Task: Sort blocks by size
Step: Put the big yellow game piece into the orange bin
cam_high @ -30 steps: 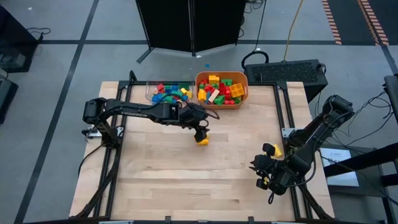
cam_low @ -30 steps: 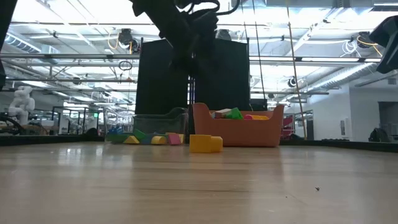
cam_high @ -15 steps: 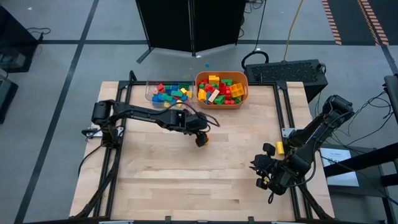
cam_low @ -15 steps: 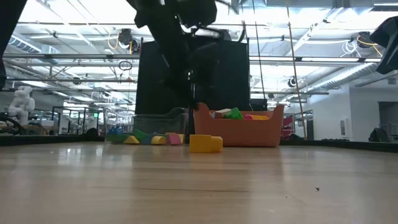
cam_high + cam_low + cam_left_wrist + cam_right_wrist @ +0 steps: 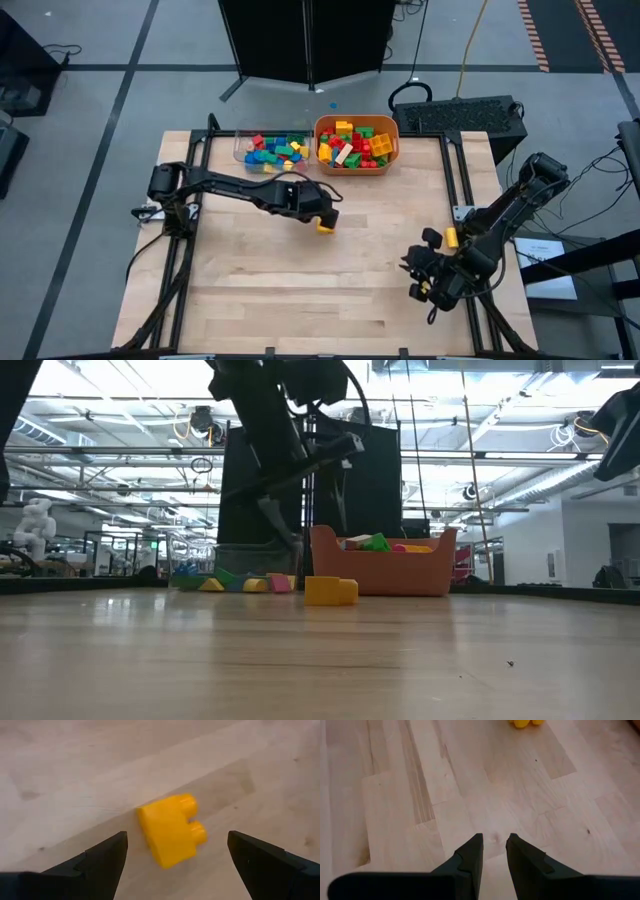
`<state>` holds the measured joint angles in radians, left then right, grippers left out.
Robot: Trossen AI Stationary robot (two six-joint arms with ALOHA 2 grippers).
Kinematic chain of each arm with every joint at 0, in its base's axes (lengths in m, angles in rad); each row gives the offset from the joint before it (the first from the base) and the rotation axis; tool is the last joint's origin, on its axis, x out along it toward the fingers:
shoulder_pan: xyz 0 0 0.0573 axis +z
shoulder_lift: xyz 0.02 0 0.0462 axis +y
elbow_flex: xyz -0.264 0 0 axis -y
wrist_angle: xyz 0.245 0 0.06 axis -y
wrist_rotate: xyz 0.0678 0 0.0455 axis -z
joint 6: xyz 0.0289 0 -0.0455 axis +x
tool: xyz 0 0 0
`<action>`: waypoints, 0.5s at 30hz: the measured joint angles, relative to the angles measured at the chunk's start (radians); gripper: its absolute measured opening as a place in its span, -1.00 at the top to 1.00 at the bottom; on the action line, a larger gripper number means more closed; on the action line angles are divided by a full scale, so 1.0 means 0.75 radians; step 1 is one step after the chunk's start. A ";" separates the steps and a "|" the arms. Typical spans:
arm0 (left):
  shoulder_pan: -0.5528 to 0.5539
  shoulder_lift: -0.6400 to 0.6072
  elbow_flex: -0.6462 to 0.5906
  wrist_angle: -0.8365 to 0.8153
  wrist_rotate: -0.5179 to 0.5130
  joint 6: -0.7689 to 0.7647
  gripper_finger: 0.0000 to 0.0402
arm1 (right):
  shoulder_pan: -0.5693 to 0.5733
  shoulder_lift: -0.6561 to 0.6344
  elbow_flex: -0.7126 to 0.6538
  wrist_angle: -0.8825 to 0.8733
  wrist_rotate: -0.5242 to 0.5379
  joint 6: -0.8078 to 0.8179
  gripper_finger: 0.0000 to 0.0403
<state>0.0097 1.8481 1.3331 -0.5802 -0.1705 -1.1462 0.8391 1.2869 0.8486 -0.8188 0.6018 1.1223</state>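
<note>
yellow block [image 5: 171, 834]: lay alone on the bare worktop [image 5: 300, 280], studs sideways, a little in front of the orange tub [image 5: 357, 145]
other blocks: mixed colours heaped in orange tub; more in the clear tray [image 5: 268, 150] just beside it on its left
my left hand [image 5: 318, 213]: hung over the yellow block, fingers [image 5: 102, 857] spread wide either side, released, not touching it
my right hand [image 5: 418, 285]: parked near worktop's front right corner, well apart from block; fingers [image 5: 470, 852] nearly together with a thin gap, grasping nothing
</note>
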 joint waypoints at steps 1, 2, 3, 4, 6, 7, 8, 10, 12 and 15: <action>0.000 0.000 0.000 -0.015 -0.014 -0.001 -0.72 | -0.002 0.000 0.000 0.000 0.000 -0.005 0.61; 0.001 0.000 0.000 -0.028 -0.033 -0.002 -0.72 | -0.003 0.000 0.000 0.001 0.000 -0.007 0.61; 0.002 0.001 -0.001 -0.022 -0.048 -0.003 -0.72 | -0.003 0.000 0.000 0.001 0.000 -0.007 0.61; 0.003 0.009 -0.001 0.004 -0.053 -0.019 -0.72 | -0.003 0.000 0.000 0.000 0.000 -0.007 0.61; 0.003 0.026 0.004 0.045 -0.055 -0.035 -0.72 | -0.003 0.000 0.000 0.002 -0.002 -0.008 0.61; -0.002 0.045 0.012 0.042 -0.054 -0.035 -0.72 | -0.002 0.000 0.000 0.002 -0.007 -0.009 0.61; -0.006 0.070 0.028 0.042 -0.052 -0.035 -0.72 | -0.002 0.000 0.000 0.002 -0.007 -0.010 0.61; -0.013 0.116 0.060 0.036 -0.028 -0.033 -0.72 | -0.002 0.000 0.000 0.006 -0.008 -0.010 0.61; -0.021 0.169 0.104 0.003 -0.017 -0.030 -0.72 | -0.002 -0.001 0.001 0.005 -0.008 -0.010 0.61; -0.035 0.233 0.175 -0.048 -0.016 -0.025 -0.72 | -0.002 -0.001 0.000 0.003 -0.012 -0.010 0.61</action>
<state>-0.0167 2.0232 1.4640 -0.6159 -0.1829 -1.1649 0.8375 1.2862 0.8489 -0.8163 0.5928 1.1145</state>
